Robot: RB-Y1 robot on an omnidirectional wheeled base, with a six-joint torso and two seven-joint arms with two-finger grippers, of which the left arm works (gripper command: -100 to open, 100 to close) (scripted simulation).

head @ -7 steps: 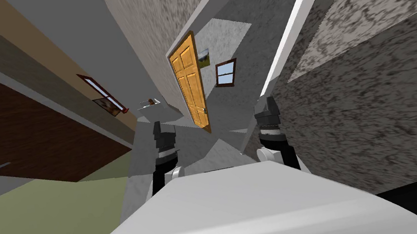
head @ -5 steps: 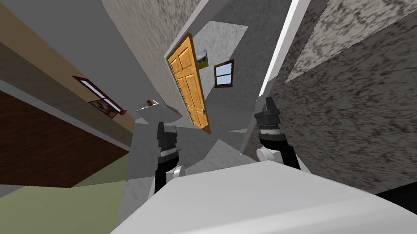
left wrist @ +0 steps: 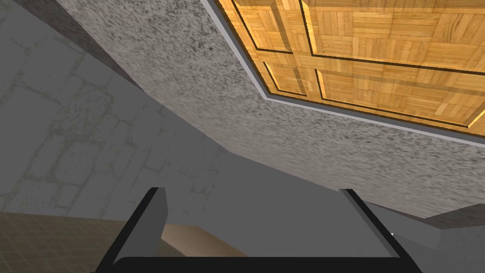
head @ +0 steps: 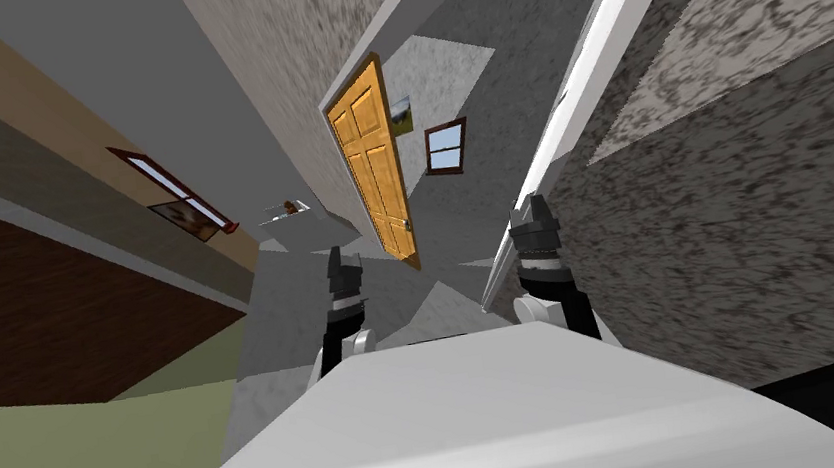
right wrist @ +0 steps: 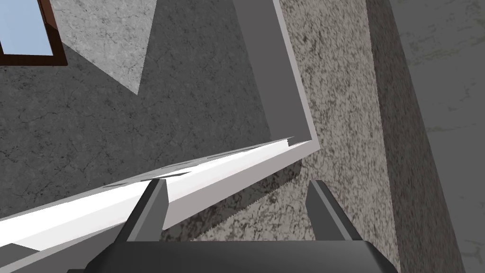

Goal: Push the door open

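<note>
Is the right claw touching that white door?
Cannot tell. Right wrist view: a finger of the right gripper overlaps the white door; contact unclear.

The white door (head: 588,72) runs off the head view's top edge.

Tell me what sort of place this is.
Likely a narrow hallway in a house. Speckled grey walls close in on both sides, an orange panelled door stands at the far end, and a small brown-framed window sits beside it.

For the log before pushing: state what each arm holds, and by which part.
Nothing. Both arms' jaws stand open, empty, the right ones at the edge of the door.
</note>
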